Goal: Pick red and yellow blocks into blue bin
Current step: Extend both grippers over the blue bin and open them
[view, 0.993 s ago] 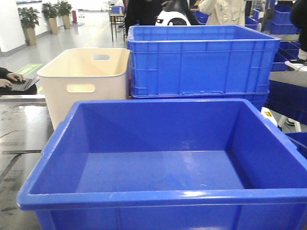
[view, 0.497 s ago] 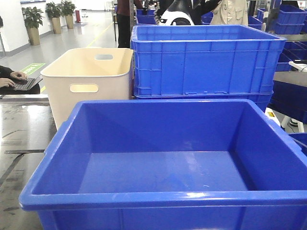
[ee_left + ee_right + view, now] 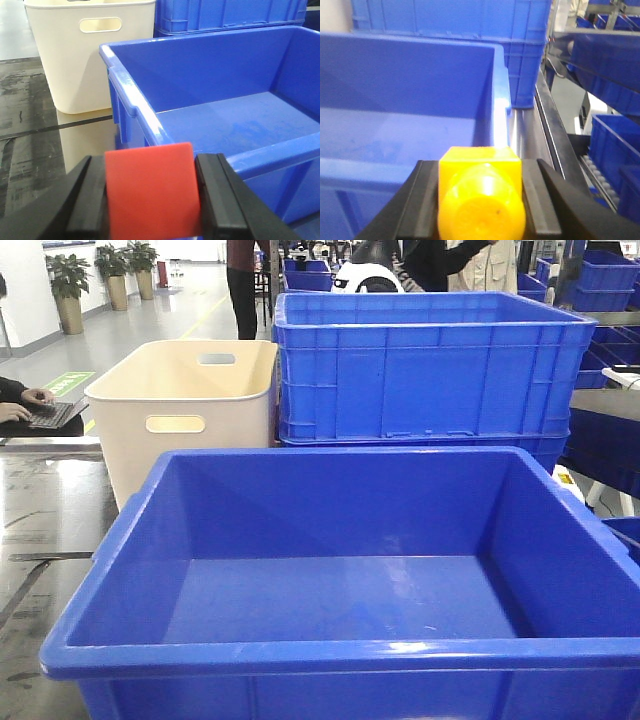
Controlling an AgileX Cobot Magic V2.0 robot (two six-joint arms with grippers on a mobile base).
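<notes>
Both blocks are held outside the near corners of the empty blue bin (image 3: 340,660), apparently ready for release into it. The left gripper (image 3: 150,197) is clamped on the red block (image 3: 150,192); the right gripper (image 3: 480,200) is clamped on the yellow block (image 3: 481,200).

I found no readable text, label, brand or number anywhere. A green floor marking (image 3: 62,383) at far left carried pale print, too blurred to read.

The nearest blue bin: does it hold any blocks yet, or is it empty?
Empty. The blue bin shows a bare floor; the red block and yellow block sit in tools outside it.
</notes>
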